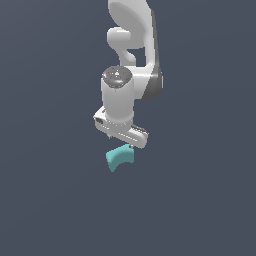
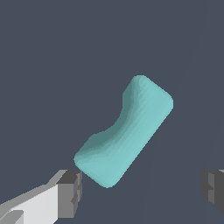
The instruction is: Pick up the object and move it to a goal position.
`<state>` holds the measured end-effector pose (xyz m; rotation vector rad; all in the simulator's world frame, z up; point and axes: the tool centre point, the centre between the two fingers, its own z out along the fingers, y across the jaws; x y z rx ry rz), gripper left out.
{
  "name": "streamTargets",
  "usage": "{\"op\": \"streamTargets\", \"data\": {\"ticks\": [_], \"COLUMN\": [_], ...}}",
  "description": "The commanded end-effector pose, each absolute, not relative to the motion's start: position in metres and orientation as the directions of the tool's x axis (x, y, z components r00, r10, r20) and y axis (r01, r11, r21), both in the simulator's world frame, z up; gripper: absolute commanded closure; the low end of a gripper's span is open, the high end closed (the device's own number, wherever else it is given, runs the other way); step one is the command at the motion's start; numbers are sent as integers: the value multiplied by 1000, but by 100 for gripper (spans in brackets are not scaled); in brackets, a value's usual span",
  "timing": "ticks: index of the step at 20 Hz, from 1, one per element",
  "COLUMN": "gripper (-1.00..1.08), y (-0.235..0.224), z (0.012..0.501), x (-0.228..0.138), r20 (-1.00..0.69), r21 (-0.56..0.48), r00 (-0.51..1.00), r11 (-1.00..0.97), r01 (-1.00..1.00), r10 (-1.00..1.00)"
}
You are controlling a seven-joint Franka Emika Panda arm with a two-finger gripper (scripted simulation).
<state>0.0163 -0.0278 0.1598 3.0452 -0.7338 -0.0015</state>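
Teal arch block (image 1: 120,158) lies on the dark bench (image 1: 45,200), just below the gripper (image 1: 131,145) at about its 7 o'clock in the exterior view. In the wrist view the block (image 2: 124,133) sits slantwise, one end close beside one of the fingers (image 2: 70,192). The fingers stand wide apart, holding nothing.

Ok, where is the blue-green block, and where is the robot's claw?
Block (image 2: 124,133): wrist view, middle of its curved body.
Claw (image 2: 142,188): wrist view, the gap midway between its open fingertips.
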Motion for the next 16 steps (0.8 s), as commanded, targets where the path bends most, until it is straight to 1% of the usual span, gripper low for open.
{"op": "streamTargets", "data": {"ticks": [1,10,16], "gripper": [-92,-92,-92], "y": [-29,-31,-33], "z": [158,153,149], "x": [19,30,36], "r20": [1,0,0], "r21": [8,4,2], "r00": [855,696,577], "r11": [-855,-696,-577], "r01": [-519,-718,-817], "r10": [-519,-718,-817]}}
